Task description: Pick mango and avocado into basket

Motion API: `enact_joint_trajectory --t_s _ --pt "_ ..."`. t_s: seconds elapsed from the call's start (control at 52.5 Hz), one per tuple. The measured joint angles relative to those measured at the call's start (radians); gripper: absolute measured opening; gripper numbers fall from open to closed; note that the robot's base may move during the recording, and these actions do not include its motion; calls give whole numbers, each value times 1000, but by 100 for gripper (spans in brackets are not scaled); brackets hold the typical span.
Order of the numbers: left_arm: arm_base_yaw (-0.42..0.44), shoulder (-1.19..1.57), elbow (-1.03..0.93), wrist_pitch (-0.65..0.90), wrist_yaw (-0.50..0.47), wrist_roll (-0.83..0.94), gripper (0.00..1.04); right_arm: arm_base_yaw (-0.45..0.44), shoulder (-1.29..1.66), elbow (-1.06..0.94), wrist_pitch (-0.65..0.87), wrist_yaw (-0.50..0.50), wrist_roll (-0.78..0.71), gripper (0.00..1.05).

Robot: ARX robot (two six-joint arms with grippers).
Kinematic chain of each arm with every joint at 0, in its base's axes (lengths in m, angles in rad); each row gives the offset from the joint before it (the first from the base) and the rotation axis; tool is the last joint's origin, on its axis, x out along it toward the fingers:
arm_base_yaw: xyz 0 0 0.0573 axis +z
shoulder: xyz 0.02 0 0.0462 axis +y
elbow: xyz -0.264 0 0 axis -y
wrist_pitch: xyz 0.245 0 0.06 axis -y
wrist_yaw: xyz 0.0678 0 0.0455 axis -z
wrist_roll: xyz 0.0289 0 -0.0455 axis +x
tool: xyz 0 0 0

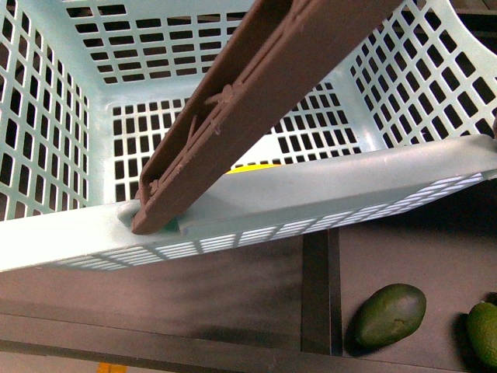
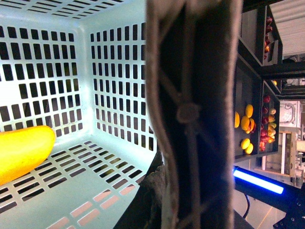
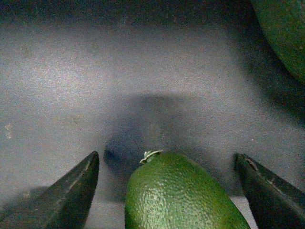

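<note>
**Front view:** The basket [image 1: 46,233] fills your frame, with its brown handle [image 1: 256,101] slanting across. A yellow sliver of the mango [image 1: 252,165] shows inside. Below, on the dark shelf [image 1: 194,303], an avocado [image 1: 390,313] lies with its long axis slanting up to the right. A second green fruit [image 1: 483,332] sits near it. Neither arm shows.

**Left wrist view:** The mango lies on the basket floor. The handle is hard against the lens, and you cannot tell whether the left gripper holds it.

**Right wrist view:** Your right gripper [image 3: 166,156] stands spread wide, straddling an avocado with a gap on both sides. The fruit's long axis runs straight out from the hand, stem end pointing away. This arm is the nearer one.
</note>
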Motion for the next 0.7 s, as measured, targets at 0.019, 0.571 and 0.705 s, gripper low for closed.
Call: enact_joint_trajectory --t_s 0.019,0.571,0.705 --pt "0 0 0 0 0 0 5 0 0 -1 1 0 0 81" --pt "0 0 0 0 0 0 5 -2 -38 -32 3 -51 14 46" --pt "0 0 0 0 0 0 5 -3 -83 -55 2 -79 25 46"
